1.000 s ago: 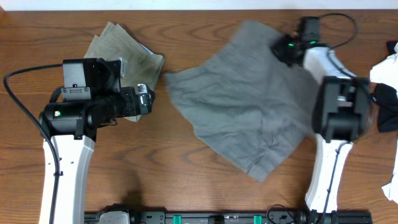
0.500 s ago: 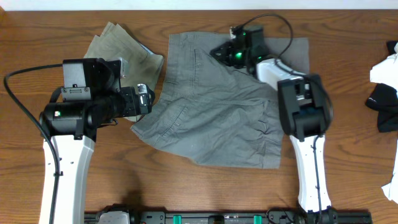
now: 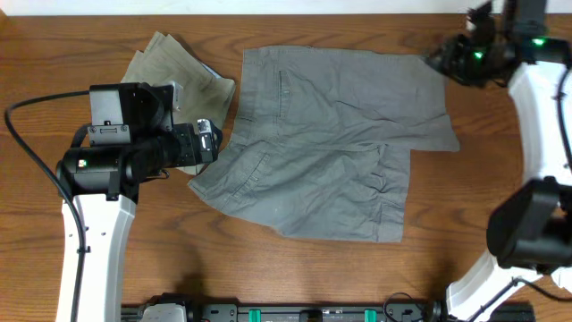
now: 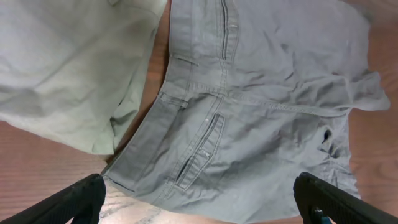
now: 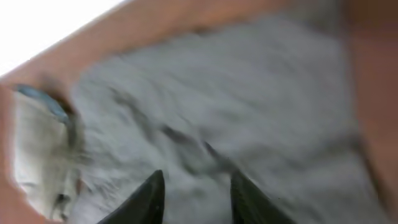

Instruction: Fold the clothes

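The clothes are a grey pair of shorts lying spread flat in the middle of the table, waistband to the left, legs to the right. The left wrist view shows their back seam, waistband and back pockets. My left gripper hovers at the waistband's left edge, wide open with nothing in it. My right gripper sits over the shorts' far right corner. In the blurred right wrist view its fingers stand apart above grey cloth, holding nothing.
A khaki-beige garment lies crumpled at the back left, partly under my left arm, its edge beside the waistband. The table's back edge runs close behind the shorts. The arms' base rail lines the front.
My right gripper swung from over the shorts' middle out to the back right and opened, letting go of the cloth. The shorts now lie spread out. The left arm has not moved.
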Tool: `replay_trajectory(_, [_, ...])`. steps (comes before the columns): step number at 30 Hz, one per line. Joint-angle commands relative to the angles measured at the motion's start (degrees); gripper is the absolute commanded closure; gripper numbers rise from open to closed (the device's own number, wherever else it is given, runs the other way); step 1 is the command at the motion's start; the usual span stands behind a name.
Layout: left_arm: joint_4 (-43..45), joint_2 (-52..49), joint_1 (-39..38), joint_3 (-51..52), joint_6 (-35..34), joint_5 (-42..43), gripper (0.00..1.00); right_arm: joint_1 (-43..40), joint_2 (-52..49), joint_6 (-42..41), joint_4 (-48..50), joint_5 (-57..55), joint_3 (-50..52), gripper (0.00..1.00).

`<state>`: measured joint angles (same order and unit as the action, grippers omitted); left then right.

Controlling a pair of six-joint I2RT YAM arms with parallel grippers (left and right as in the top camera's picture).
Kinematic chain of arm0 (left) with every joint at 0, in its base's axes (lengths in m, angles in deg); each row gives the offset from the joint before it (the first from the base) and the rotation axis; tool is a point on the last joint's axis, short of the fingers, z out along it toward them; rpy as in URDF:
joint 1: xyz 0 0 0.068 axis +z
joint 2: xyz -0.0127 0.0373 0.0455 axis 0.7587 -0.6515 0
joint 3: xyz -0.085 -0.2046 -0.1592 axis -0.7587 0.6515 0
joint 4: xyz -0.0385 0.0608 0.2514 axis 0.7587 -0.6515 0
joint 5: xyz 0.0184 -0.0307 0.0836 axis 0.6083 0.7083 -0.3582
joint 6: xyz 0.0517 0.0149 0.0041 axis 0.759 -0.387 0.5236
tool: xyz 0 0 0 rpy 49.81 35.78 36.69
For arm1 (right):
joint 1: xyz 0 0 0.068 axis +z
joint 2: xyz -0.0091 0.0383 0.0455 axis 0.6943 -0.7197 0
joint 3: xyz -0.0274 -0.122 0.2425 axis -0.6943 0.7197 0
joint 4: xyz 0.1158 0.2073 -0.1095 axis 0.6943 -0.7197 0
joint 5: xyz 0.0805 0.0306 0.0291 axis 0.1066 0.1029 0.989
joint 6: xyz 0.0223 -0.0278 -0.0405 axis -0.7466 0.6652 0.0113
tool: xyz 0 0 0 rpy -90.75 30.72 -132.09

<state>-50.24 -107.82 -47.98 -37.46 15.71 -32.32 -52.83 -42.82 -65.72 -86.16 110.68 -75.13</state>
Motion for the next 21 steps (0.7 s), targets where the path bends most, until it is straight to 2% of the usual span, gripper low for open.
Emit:
replay_trajectory(1, [0.35, 0.35, -0.17, -1.05, 0.57, -0.46, 0.02, -0.59, -3.72, 3.65, -4.83, -10.78, 1.73, 0.85])
replay_trajectory(3, [0.52, 0.35, -0.17, -1.05, 0.57, -0.46, 0.02, -0.72, -5.27, 3.56, -5.05, -11.17, 3.63, 0.96])
replay_trajectory(4, [0.59, 0.35, -0.17, -1.05, 0.57, -0.46, 0.02, -0.66, -6.12, 2.32, -4.66, -11.08, 4.87, 0.98])
replay_trajectory(8, [0.74, 0.35, -0.17, -1.05, 0.55, -0.46, 0.02, 0.39, -9.84, -1.60, -0.07, -11.04, 9.92, 0.99])
replay_trajectory(13, [0.72, 0.35, -0.17, -1.05, 0.55, -0.44, 0.02, 2.03, -15.54, -6.25, 12.24, -10.67, 15.87, 0.99])
replay_trajectory(21, [0.90, 0.35, -0.17, -1.05, 0.52, -0.44, 0.02, 2.38, -27.17, -19.67, 26.21, -8.24, 16.65, 0.99])
